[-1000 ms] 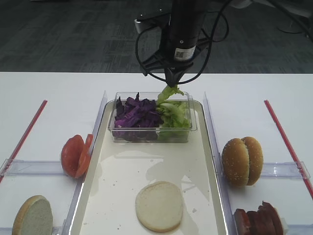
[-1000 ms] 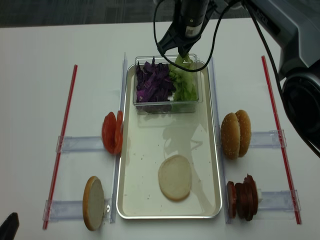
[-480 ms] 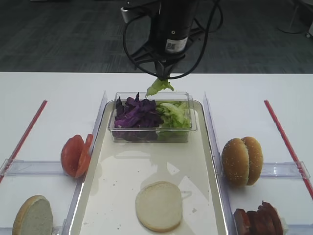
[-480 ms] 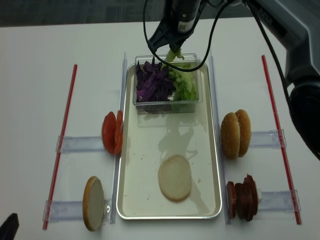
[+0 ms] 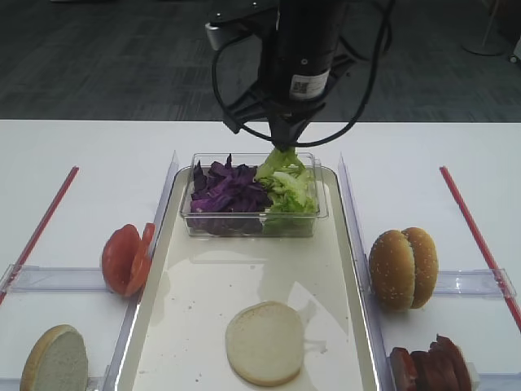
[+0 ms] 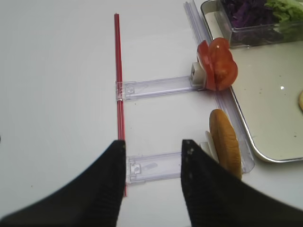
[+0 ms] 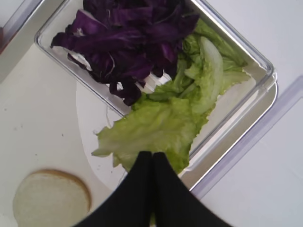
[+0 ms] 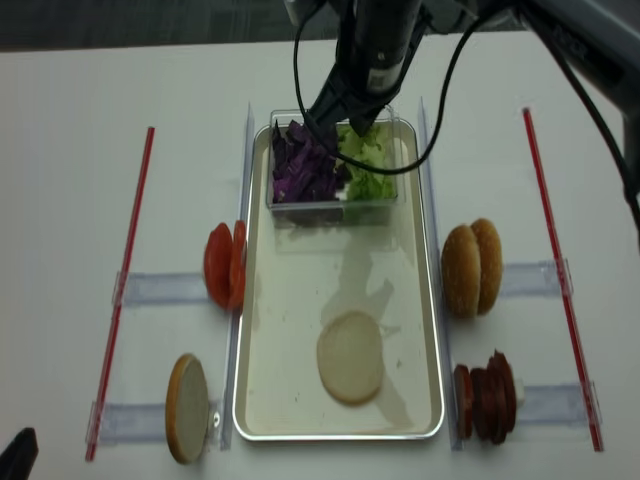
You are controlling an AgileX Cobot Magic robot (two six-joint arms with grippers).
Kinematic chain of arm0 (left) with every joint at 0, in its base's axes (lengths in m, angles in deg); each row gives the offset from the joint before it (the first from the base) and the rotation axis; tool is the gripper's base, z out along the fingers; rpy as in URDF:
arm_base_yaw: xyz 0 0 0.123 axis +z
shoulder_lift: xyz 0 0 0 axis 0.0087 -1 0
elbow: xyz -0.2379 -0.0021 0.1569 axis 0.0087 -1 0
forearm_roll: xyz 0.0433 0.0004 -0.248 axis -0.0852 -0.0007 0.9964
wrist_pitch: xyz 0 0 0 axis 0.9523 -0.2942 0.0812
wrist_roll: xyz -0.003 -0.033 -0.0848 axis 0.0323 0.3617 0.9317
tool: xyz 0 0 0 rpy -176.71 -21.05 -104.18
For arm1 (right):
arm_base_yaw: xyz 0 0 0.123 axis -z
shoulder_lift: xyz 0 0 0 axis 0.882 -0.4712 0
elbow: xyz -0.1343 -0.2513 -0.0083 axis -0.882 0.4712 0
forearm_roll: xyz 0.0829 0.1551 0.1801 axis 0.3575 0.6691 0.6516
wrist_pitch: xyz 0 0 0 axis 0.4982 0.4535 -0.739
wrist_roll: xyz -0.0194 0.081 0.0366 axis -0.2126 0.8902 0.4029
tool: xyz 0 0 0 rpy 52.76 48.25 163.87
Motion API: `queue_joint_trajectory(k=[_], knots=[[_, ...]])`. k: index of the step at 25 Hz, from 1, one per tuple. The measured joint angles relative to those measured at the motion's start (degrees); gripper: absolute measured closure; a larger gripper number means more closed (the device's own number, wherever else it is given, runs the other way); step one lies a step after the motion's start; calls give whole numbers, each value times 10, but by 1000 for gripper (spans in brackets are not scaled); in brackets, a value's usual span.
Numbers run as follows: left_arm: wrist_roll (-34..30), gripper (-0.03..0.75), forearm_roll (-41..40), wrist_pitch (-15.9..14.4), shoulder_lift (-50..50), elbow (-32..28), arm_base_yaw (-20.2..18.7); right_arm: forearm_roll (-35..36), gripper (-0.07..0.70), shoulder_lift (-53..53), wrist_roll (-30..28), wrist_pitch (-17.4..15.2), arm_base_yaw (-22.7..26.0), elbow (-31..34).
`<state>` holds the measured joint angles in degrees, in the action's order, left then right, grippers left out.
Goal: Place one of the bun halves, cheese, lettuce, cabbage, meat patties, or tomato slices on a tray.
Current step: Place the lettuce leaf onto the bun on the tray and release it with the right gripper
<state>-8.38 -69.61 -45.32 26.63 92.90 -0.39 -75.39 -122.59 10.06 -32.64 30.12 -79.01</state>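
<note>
We see the right gripper (image 7: 152,158) pinched fully closed on a lettuce leaf (image 7: 151,132) — dangling above the clear tub (image 7: 246,106).

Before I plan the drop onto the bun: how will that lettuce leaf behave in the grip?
Probably floppy: the lettuce leaf droops and fans out below the shut right gripper. Likely very light, since a pinch at one edge carries it. It may land crumpled or off-centre on the bun half.

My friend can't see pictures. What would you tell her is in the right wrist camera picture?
The right gripper, shut, holds a ruffled green lettuce leaf above a clear tub of purple cabbage and more lettuce. Lower left, a pale bun half lies on the cream tray.
</note>
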Motion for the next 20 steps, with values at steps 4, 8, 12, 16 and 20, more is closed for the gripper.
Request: queue_joint_trajectory(k=[4,8,12,16,20], knots=[[0,444,0,0,0,0,0,-2,603,37,0,1,-7,43],[0,444,0,0,0,0,0,-1,603,82,0,1,-18,105],[0,444,0,0,0,0,0,-1,603,107,0,2,-30,139],[0,444,0,0,0,0,0,-2,603,133,0,5,-49,179],[0,444,0,0,0,0,0,-2,603,147,-12,13,-69,208]])
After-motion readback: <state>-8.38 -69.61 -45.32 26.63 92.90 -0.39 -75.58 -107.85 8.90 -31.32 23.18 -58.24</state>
